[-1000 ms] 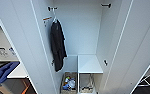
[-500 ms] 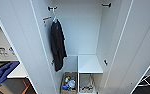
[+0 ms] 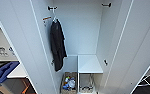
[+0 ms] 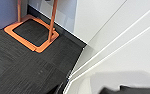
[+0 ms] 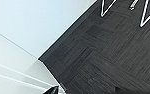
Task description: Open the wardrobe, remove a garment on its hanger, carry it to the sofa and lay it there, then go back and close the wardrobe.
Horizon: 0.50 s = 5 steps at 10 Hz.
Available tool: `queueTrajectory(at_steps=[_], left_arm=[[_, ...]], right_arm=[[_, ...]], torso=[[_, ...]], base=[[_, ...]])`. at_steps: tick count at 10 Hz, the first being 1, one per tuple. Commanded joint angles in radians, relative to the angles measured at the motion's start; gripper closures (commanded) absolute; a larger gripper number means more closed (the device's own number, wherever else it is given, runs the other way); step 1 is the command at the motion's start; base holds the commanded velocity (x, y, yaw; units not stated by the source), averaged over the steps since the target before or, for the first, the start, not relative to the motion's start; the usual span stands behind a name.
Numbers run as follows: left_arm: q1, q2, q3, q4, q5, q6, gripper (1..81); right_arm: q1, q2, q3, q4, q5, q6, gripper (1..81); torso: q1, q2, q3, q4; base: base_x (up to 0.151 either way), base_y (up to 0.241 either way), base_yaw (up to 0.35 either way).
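White wardrobe (image 3: 141, 50) stands open, black garment (image 3: 57, 47) hanging left; right hand open and empty, left holds no garment but whether it is open I cannot tell; risk: door clips an arm.

No text can be read; the tag (image 3: 46, 19) inside the wardrobe (image 3: 76, 30) is blurred.

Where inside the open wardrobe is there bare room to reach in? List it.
Free: the upper right of the wardrobe, between the black garment and the right wall, above the white shelf, whose top is bare. Crowded: the basket below the garment, full of items.
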Motion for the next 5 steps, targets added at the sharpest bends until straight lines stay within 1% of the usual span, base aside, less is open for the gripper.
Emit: queueTrajectory(at_steps=[1, 2, 3, 4, 5], left_arm=[[-0.117, -0.002, -0.015, -0.005, 0.013, -0.013, 1.0], [-0.117, 0.026, -0.019, -0.005, 0.013, -0.013, 1.0], [-0.117, 0.058, -0.027, -0.005, 0.013, -0.015, 1.0], [-0.122, 0.081, -0.022, -0.003, 0.013, -0.015, 1.0], [-0.122, 0.1, -0.019, -0.002, 0.013, -0.015, 1.0]], right_arm=[[0.101, 0.016, 0.021, 0.006, -0.012, 0.027, 1.0], [0.093, 0.045, 0.022, 0.006, -0.012, 0.029, 1.0], [0.087, 0.074, 0.024, 0.006, -0.009, 0.044, 1.0], [0.078, 0.093, 0.041, 0.006, -0.008, 0.058, 1.0], [0.072, 0.105, 0.075, 0.006, -0.005, 0.059, 1.0]], torso=[[0.0, 0.0, 0.0, 0.0], [0.0, 0.0, 0.0, 0.0], [0.0, 0.0, 0.0, 0.0], [0.0, 0.0, 0.0, 0.0], [0.001, 0.0, -0.001, 0.0]], base=[[0.0, 0.0, 0.0], [0.0, 0.0, 0.0], [0.0, 0.0, 0.0], [0.0, 0.0, 0.0], [0.0, 0.0, 0.0]])
